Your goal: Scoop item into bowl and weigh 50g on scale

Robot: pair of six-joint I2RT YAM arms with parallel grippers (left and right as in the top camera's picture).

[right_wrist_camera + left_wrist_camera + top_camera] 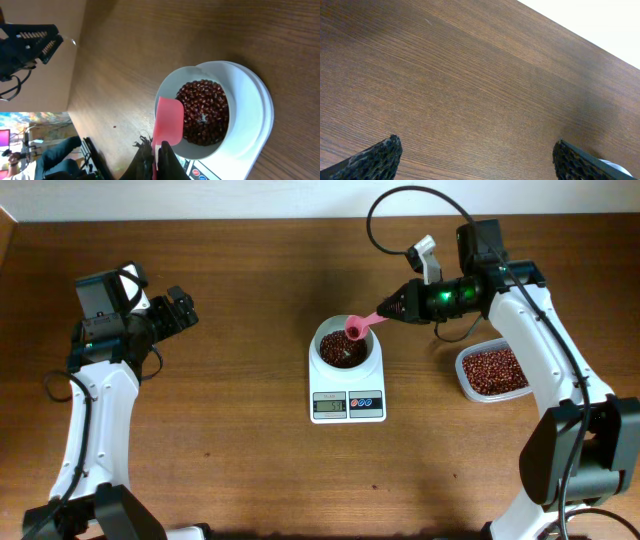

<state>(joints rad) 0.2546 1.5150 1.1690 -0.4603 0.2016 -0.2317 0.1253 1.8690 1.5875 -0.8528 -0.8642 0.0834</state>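
The white bowl (345,348) sits on the white scale (347,404) at the table's middle and holds dark red-brown beans (342,351). My right gripper (388,310) is shut on a pink scoop (358,326), whose head hangs over the bowl's far rim. In the right wrist view the scoop (167,121) overlaps the bowl's rim (166,88) beside the beans (205,112); its fingers (159,152) pinch the handle. My left gripper (180,308) is open and empty at the far left, its fingertips (476,156) over bare wood.
A clear plastic tub (492,372) of more beans stands right of the scale, beneath my right arm. The scale's display (329,405) and coloured buttons (366,403) face the front. A single stray bean (114,126) lies on the wood.
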